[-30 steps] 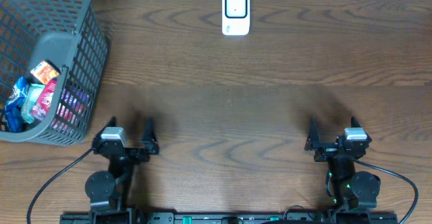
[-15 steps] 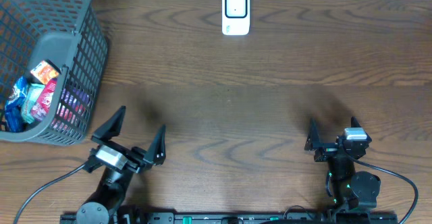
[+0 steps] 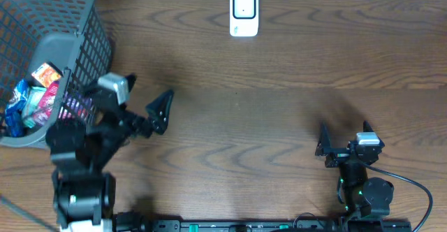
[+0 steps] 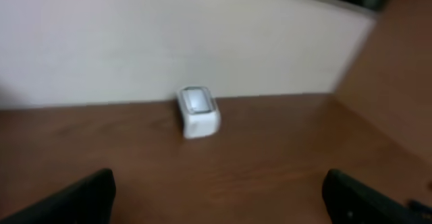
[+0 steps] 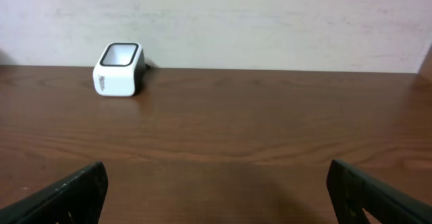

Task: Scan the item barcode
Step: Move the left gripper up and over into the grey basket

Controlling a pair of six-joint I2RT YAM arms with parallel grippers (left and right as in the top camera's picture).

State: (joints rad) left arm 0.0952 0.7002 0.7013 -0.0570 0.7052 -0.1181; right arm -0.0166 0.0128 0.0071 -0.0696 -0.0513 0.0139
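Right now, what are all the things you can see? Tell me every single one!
scanner: one, white with a dark window, middle of the table's far edge
basket: one, grey mesh, far left of the table
packets: several, orange, blue, red and more, inside the basket
table: one, dark brown wood, under everything
left gripper: one, black, open, beside the basket
right gripper: one, black, open, near edge on the right

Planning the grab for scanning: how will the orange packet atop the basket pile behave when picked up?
Probably light and floppy: the orange packet looks like a thin, glossy wrapper, so it may crumple or slip in a pinch. It rests loosely on other packets in the basket, so they may shift as it lifts.
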